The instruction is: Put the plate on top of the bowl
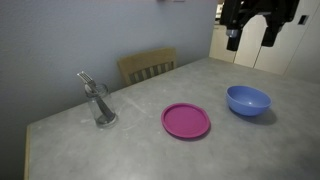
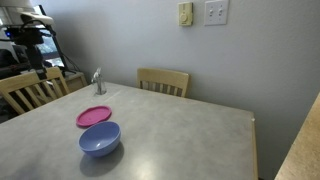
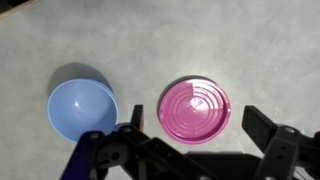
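Observation:
The magenta-pink plate (image 1: 186, 121) lies flat on the grey table, beside the periwinkle-blue bowl (image 1: 248, 100). Both also show in an exterior view, the plate (image 2: 94, 116) behind the bowl (image 2: 100, 139). In the wrist view the plate (image 3: 196, 108) lies right of the bowl (image 3: 81, 108). My gripper (image 1: 252, 34) hangs high above the table, roughly over the plate. In the wrist view its fingers (image 3: 199, 128) stand wide apart, open and empty, framing the plate from above.
A clear glass with utensils (image 1: 98, 102) stands near the table's far corner and shows in both exterior views (image 2: 98, 82). Wooden chairs (image 1: 147, 66) (image 2: 163, 81) stand at the table's edges. A wall with switches (image 2: 215, 12) is behind.

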{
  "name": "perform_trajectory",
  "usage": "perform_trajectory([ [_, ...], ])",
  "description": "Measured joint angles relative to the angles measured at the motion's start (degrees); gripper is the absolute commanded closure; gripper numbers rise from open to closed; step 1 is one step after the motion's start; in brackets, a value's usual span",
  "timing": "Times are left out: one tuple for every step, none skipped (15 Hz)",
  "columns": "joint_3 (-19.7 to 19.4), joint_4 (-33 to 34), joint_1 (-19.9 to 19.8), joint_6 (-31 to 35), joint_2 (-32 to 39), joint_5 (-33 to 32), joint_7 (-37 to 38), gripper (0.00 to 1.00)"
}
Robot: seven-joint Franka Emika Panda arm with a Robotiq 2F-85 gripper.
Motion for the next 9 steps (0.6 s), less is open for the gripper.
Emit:
perform_trajectory([
  [-0.12, 1.75, 0.17, 0.01, 2.07, -0.18, -0.19, 0.00],
  [-0.25, 3.71, 0.43, 0.00, 4.29, -0.44, -0.34, 0.00],
  [-0.46, 5.70, 0.83, -0.05, 6.49, -0.88, -0.42, 0.00],
  [-0.69, 7.66, 1.34, -0.09, 8.61, -1.50, -0.44, 0.00],
  [-0.91, 9.67, 1.93, -0.15, 10.84, -2.09, -0.57, 0.00],
  [-1.13, 11.70, 2.59, -0.31, 13.01, -2.68, -0.66, 0.00],
  [-1.40, 13.75, 3.38, -0.60, 15.28, -3.41, -0.83, 0.00],
  [-1.65, 15.81, 4.25, -1.14, 17.58, -4.12, -1.03, 0.00],
  [-1.92, 17.75, 5.12, -1.69, 19.88, -4.53, -1.33, 0.00],
])
